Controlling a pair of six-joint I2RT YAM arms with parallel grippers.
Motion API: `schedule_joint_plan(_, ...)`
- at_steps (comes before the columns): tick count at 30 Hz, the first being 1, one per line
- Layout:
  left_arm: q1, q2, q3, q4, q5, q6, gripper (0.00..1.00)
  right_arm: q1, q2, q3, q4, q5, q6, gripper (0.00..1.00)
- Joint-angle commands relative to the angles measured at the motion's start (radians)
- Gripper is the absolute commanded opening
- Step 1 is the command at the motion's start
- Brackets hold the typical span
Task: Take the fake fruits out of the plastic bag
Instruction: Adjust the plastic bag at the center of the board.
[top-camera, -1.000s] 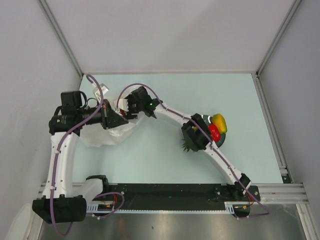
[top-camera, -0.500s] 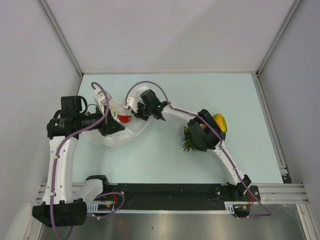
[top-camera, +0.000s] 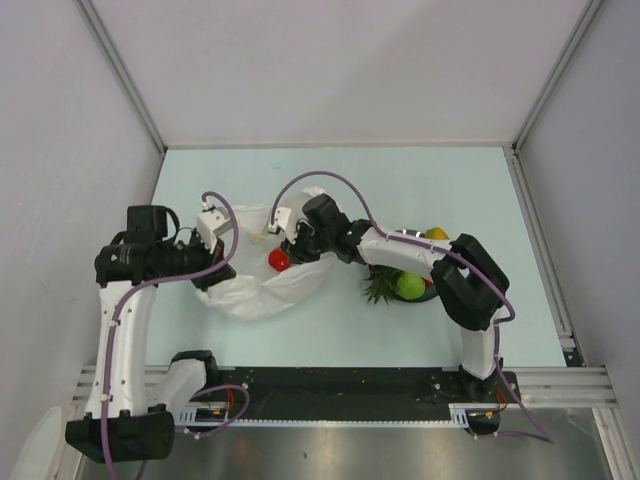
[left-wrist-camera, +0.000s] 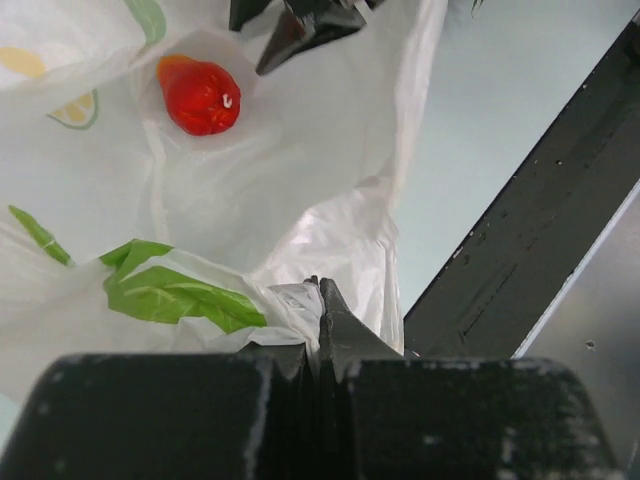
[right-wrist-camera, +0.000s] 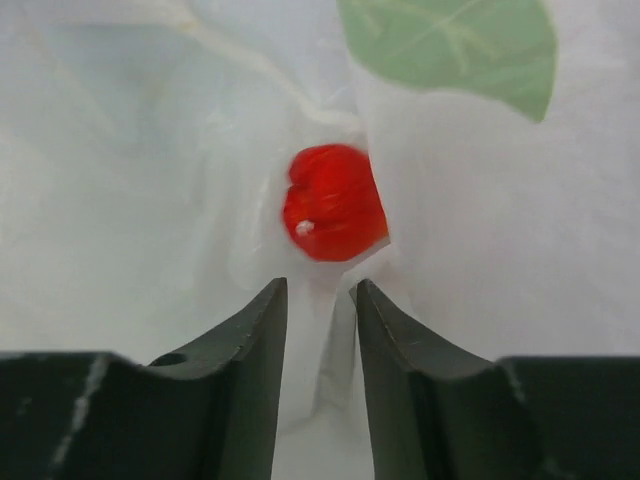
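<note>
The plastic bag (top-camera: 255, 295) lies spread on the table at left centre. A small red fruit (top-camera: 279, 259) sits in its open mouth. My left gripper (top-camera: 218, 265) is shut on the bag's edge (left-wrist-camera: 290, 300). In the left wrist view the red fruit (left-wrist-camera: 198, 95) lies on the bag's inner sheet (left-wrist-camera: 300, 150). My right gripper (top-camera: 290, 248) is open, just short of the red fruit (right-wrist-camera: 335, 202), with a fold of bag (right-wrist-camera: 480, 230) between its jaws. The green round fruit (top-camera: 410, 286), pineapple crown (top-camera: 380, 288) and mango (top-camera: 436, 234) lie at the plate.
A dark round plate (top-camera: 425, 299) sits right of centre, partly under my right arm. A black rail (top-camera: 340, 380) runs along the table's near edge and also shows in the left wrist view (left-wrist-camera: 520, 260). Grey walls close the table's left, far and right sides.
My left gripper has pulled the bag toward the near side and spread it. My right gripper followed to the bag mouth; its elbow swung right, uncovering the green fruit.
</note>
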Motion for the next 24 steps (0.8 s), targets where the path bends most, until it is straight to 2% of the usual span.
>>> schedule_joint_plan(1,-0.007,0.044,0.017,0.005,0.026,0.044,0.0,0.005,-0.037,0.006,0.03,0.029,0.018,0.44)
schedule_joint_plan(5,-0.021,0.061,0.025,0.018,0.064,0.03,0.0,0.01,-0.072,0.009,-0.013,-0.044,0.024,0.47)
schedule_joint_plan(9,-0.034,0.068,0.002,0.038,0.086,0.015,0.0,0.025,-0.12,0.011,-0.016,-0.188,0.033,0.59)
schedule_joint_plan(14,-0.064,0.067,-0.067,0.089,0.057,0.004,0.0,0.059,-0.179,0.011,-0.027,-0.257,-0.03,0.61)
schedule_joint_plan(19,-0.066,0.064,-0.122,0.158,0.028,-0.007,0.0,0.054,-0.221,0.0,-0.188,-0.245,-0.093,0.58)
schedule_joint_plan(24,-0.092,0.111,-0.149,0.259,-0.015,-0.085,0.0,0.06,-0.141,-0.017,-0.179,-0.282,-0.139,0.46)
